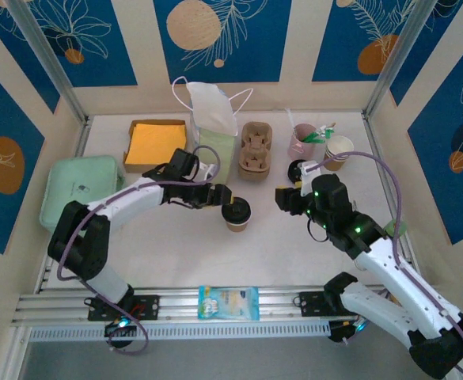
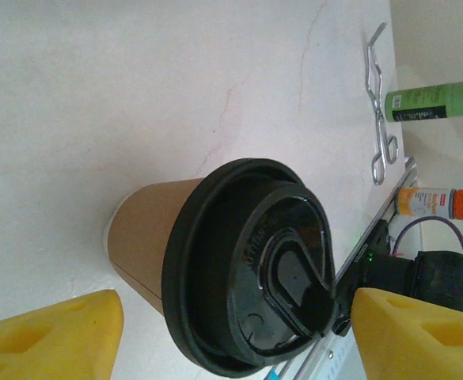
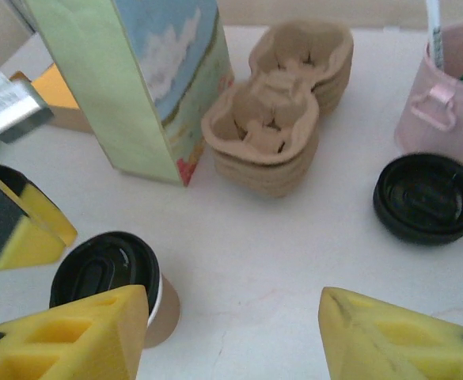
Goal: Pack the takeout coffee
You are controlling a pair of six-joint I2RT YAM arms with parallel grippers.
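The takeout coffee (image 1: 237, 214), a short brown paper cup with a black lid, stands upright on the white table, in front of the tall paper bag (image 1: 215, 133). My left gripper (image 1: 222, 199) is right at its upper left, open. In the left wrist view the yellow fingers (image 2: 49, 336) stand either side of the coffee (image 2: 247, 261) with gaps, not touching it. My right gripper (image 1: 282, 198) is open a little to the coffee's right, with bare table between its fingers (image 3: 401, 340). The coffee (image 3: 108, 273) sits beside its left finger.
A stack of pulp cup carriers (image 1: 255, 150) stands right of the bag. A loose black lid (image 1: 298, 169), a pink cup of utensils (image 1: 302, 142) and a lidless paper cup (image 1: 339, 150) are at the back right. A green box (image 1: 81, 190), a yellow napkin tray (image 1: 158, 144) and a snack packet (image 1: 229, 302) lie elsewhere.
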